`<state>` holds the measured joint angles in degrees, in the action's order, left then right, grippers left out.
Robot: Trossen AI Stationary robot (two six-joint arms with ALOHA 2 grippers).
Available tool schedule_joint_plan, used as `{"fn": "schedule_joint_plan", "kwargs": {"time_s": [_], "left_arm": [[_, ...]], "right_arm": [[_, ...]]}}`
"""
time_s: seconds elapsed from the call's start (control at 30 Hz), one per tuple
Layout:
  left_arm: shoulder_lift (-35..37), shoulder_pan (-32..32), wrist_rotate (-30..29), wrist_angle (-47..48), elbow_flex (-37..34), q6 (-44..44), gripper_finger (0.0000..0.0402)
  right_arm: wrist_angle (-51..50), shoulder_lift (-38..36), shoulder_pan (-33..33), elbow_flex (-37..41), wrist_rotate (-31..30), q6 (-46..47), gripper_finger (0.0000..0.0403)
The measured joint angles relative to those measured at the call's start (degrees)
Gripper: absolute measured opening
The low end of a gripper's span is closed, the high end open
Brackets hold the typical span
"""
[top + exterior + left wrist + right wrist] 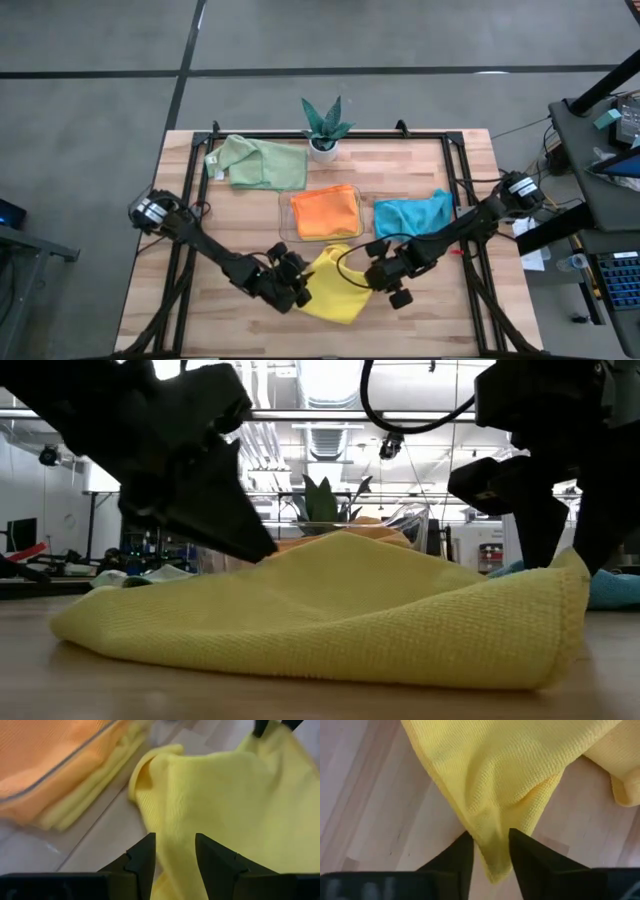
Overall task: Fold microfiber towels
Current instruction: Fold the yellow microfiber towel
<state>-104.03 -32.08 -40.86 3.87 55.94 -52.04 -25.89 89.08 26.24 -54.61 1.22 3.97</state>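
Lower centre of the high view: both grippers flank the soft yellow microfiber towel (335, 288) on the wooden table (420, 320). Left gripper (174, 851) fingers apart; right gripper (490, 845) fingers open around a corner, apparently for folding.

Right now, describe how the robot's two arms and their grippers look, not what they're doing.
Both arms are dark, nearly black, built of jointed segments with a round silvery-capped joint near each base. The left gripper and right gripper each end in two blunt, flat black fingers with stepped inner edges. A thin black cable loops from the right arm.
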Motion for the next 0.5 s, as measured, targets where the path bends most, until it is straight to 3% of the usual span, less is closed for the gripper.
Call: {"fn": "schedule_joint_plan", "kwargs": {"time_s": [0.3, 0.5], "left_arm": [[0.0, 3.11, 0.03, -6.48, -2.86, 1.0, 0.0122], [0.0, 3.26, 1.52, -7.6, -2.71, 2.98, 0.0089]], "right_arm": [[-4.34, -2.76, 0.0, 0.24, -3.15, 2.54, 0.0176], [-4.23, -5.61, 0.0, 0.77, -4.28, 3.88, 0.0183]]}}
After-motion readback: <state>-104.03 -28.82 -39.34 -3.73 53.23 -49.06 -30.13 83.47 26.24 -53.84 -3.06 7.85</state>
